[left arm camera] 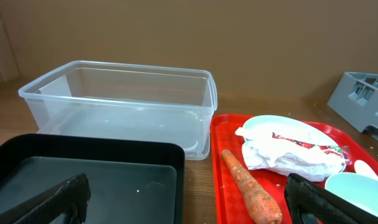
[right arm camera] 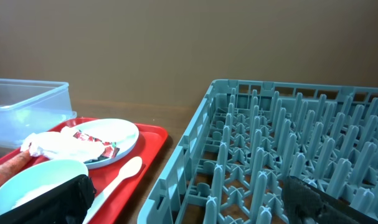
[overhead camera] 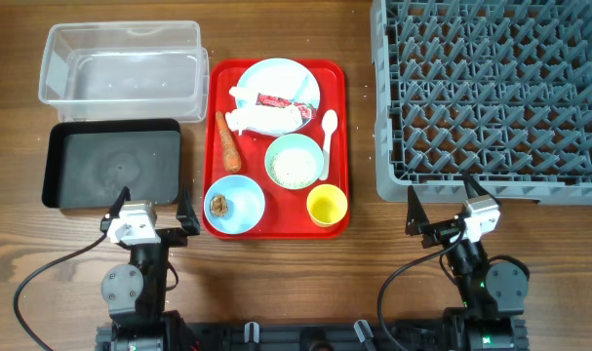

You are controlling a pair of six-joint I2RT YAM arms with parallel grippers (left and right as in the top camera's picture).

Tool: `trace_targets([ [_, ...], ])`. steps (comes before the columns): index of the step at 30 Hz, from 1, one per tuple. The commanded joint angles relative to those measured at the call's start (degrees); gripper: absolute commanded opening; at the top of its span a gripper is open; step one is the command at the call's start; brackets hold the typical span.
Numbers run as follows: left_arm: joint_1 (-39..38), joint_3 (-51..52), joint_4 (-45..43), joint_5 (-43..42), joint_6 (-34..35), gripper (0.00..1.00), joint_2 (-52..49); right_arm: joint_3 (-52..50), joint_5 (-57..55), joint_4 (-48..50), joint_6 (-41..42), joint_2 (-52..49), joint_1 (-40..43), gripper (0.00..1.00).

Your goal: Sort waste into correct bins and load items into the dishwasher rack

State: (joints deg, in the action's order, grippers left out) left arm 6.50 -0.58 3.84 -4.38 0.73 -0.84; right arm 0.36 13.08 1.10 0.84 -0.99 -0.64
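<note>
On the red serving tray (overhead camera: pixel 215 146) a light blue plate (overhead camera: pixel 279 78) holds a crumpled white wrapper (overhead camera: pixel 266 120) and a small red snack wrapper (overhead camera: pixel 274 100). An orange carrot (overhead camera: pixel 227 142) lies at the tray's left. A pale green bowl (overhead camera: pixel 296 161) holds white rice. A light blue bowl (overhead camera: pixel 235 203) holds a brown scrap (overhead camera: pixel 218 205). A yellow cup (overhead camera: pixel 327 205) and a white spoon (overhead camera: pixel 328 132) sit at the right. The clear tub (overhead camera: pixel 120 64) and black tray (overhead camera: pixel 112 164) lie left. The grey rack (overhead camera: pixel 491 93) lies right. My left gripper (overhead camera: pixel 151 212) and right gripper (overhead camera: pixel 442 208) are open and empty.
The left wrist view shows the carrot (left arm camera: pixel 251 186), wrapper (left arm camera: pixel 288 158), clear tub (left arm camera: pixel 120 102) and black tray (left arm camera: pixel 83 180). The right wrist view shows the rack (right arm camera: pixel 288 149), spoon (right arm camera: pixel 120 177) and plate (right arm camera: pixel 108 140). Bare wooden table lies between the arms.
</note>
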Motion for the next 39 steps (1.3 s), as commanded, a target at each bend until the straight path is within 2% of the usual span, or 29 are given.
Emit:
trace_targets([
  [1,0.42,0.26,0.31,0.35,0.57,1.0,0.46,-0.07,0.52,0.11,0.81,0.44,0.2,1.0],
  [17,0.42,0.26,0.24,0.35,0.57,1.0,0.46,-0.07,0.48,0.11,0.79,0.42,0.2,1.0],
  [21,0.42,0.26,0.02,-0.26,0.61,1.0,0.46,-0.07,-2.6,0.66,0.66,0.42,0.2,1.0],
  [22,0.42,0.26,-0.79,-2.91,0.7,1.0,0.46,-0.07,-5.53,3.43,0.68,0.42,0.2,1.0],
  [25,0.42,0.26,-2.14,-3.06,3.61,1.0,0.46,-0.07,-10.34,9.27,0.68,0.42,0.2,1.0],
  [30,0.44,-4.0,-4.07,-1.29,3.56,1.0,0.17,-0.04,-11.8,17.55,0.68,0.42,0.2,1.0],
  [33,0.42,-12.41,-2.71,-0.07,2.71,1.0,-5.73,-0.04,-11.63,22.97,0.76,-0.17,0.2,1.0],
  [35,0.42,-19.37,-1.73,-0.07,2.43,1.0,-13.73,1.09,-10.1,26.38,0.7,-1.97,0.2,1.0],
  [37,0.42,-27.96,-0.87,-0.28,2.23,1.0,-24.33,5.14,-8.28,27.41,0.66,-5.88,0.2,1.0],
  [38,0.37,-37.66,3.32,-3.87,-1.27,1.0,-35.15,11.28,-4.5,27.26,0.61,-11.74,0.2,1.0],
  [39,0.37,-42.03,6.08,-4.9,-2.34,1.0,-39.36,14.53,-2.64,26.88,0.61,-14.88,0.2,1.0],
])
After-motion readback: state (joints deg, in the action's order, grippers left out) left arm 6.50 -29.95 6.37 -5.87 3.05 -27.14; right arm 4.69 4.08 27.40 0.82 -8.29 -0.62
